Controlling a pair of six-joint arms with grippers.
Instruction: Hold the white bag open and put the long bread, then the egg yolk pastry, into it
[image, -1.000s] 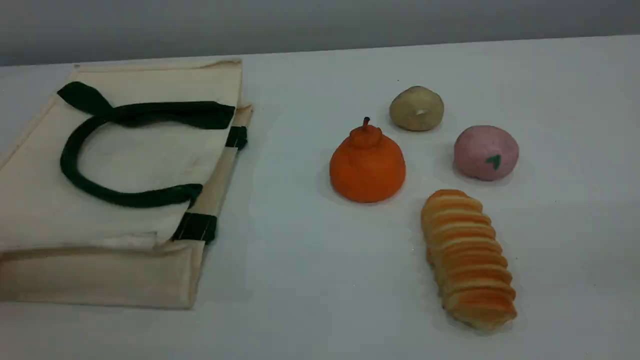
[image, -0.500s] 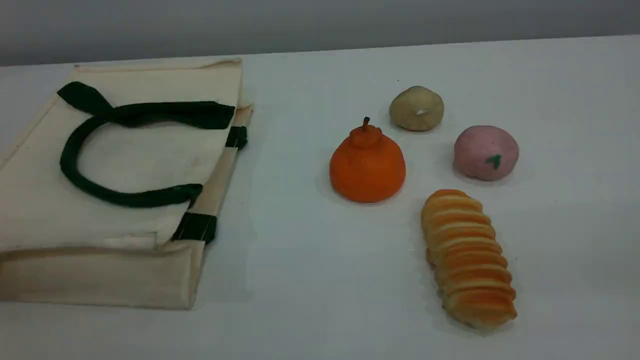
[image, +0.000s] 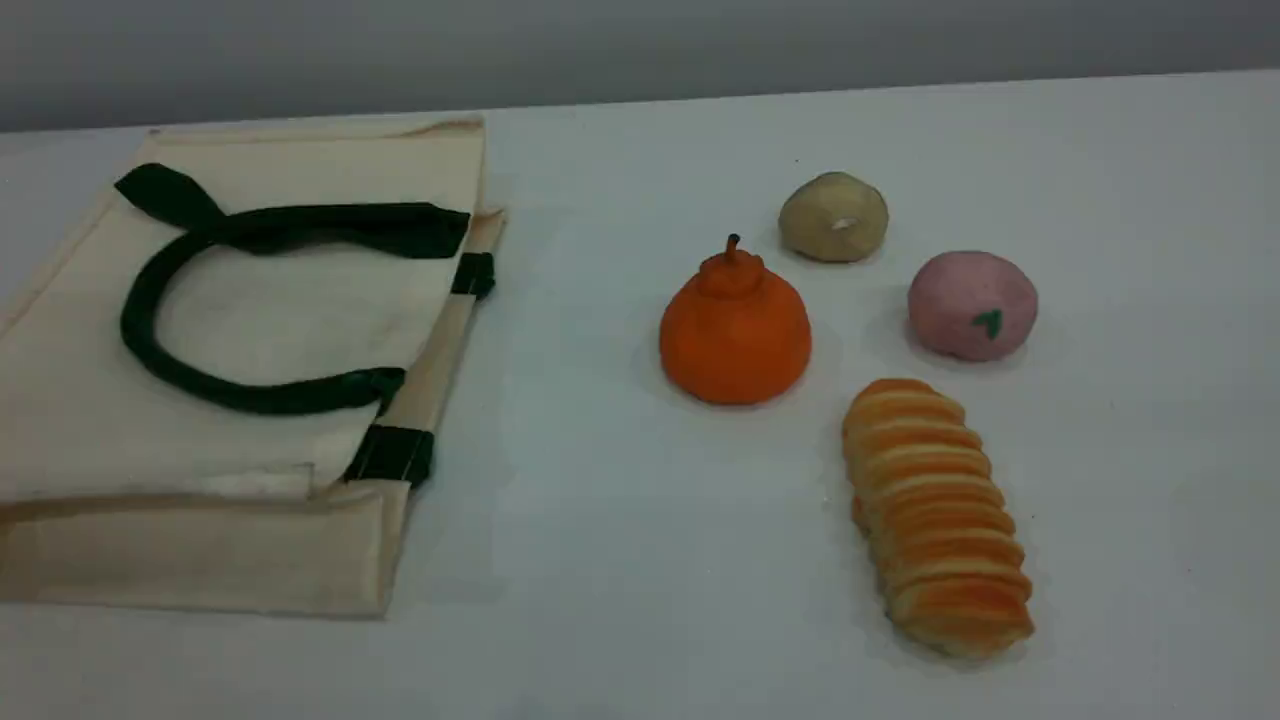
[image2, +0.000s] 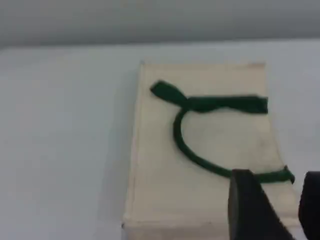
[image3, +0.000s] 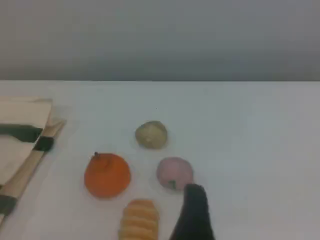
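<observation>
Item, white bag (image: 240, 340): flat at frame left, mouth closed; I steer my empty, part-open left gripper (image2: 277, 210) to its green handle (image: 150, 340); right gripper (image3: 192, 215), one fingertip visible, spread untellable; long bread (image: 935, 515) lower right.

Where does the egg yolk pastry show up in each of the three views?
Scene view: egg yolk pastry right of centre, far side, behind the orange pear-shaped item.
Left wrist view: not in it.
Right wrist view: centre, above the same orange item.
Shared landmark: the white bag.
</observation>
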